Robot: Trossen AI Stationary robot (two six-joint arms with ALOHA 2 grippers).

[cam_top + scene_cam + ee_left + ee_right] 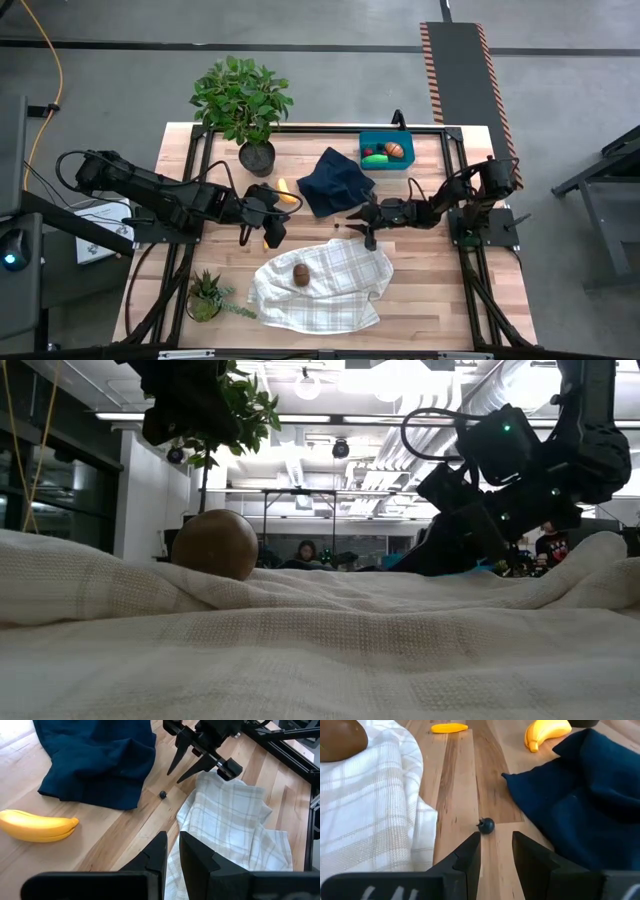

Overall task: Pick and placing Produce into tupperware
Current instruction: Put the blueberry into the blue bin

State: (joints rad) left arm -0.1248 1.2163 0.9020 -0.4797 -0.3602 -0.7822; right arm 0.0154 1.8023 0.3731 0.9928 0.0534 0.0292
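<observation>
The yellow banana (285, 193) lies on the wood beside the dark navy cloth (335, 182). A small yellow-orange piece (449, 727) lies near my left gripper (270, 232), which hovers with a narrow gap between its fingers (173, 842). A tiny dark blueberry (485, 825) sits on the table just ahead of my open right gripper (496, 840), untouched. The brown kiwi-like piece (300, 274) rests on the white plaid cloth (320, 285). The teal tupperware (364, 138) at the far edge holds green, orange and brown pieces.
A tall potted plant (243, 100) stands at the far left of the table and a small one (208, 297) at the near left corner. A black frame rail (455, 170) runs along the right side. In the low view the plaid cloth (320, 650) fills the foreground.
</observation>
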